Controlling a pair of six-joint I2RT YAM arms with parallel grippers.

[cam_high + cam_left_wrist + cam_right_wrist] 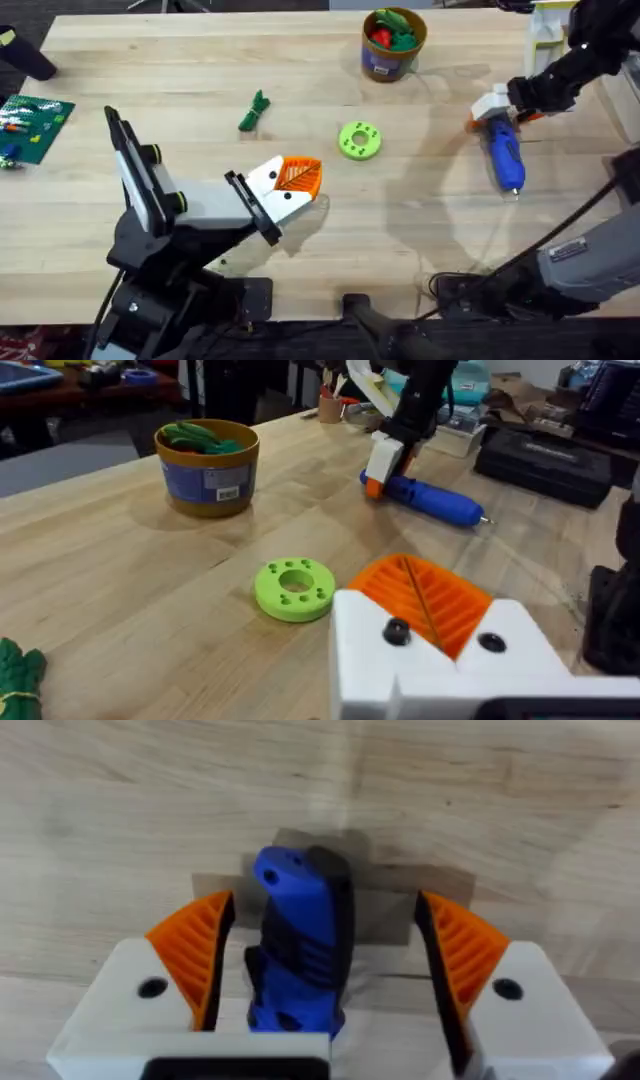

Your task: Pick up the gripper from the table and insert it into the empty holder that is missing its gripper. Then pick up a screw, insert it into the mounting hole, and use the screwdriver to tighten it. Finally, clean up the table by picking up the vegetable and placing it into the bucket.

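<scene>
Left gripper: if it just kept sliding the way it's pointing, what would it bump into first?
Probably the green disc, the nearest thing ahead of the left gripper in its wrist view. The screwdriver and bucket lie farther on; depth is uncertain.

In the right wrist view we see the screwdriver [300,945] between the right tool's [325,970] orange pads [195,950], its lower end hidden behind the white body. In the left wrist view the vegetable [18,678] is cut by the edge. The bucket's [393,62] contents are too small for us to name.
</scene>
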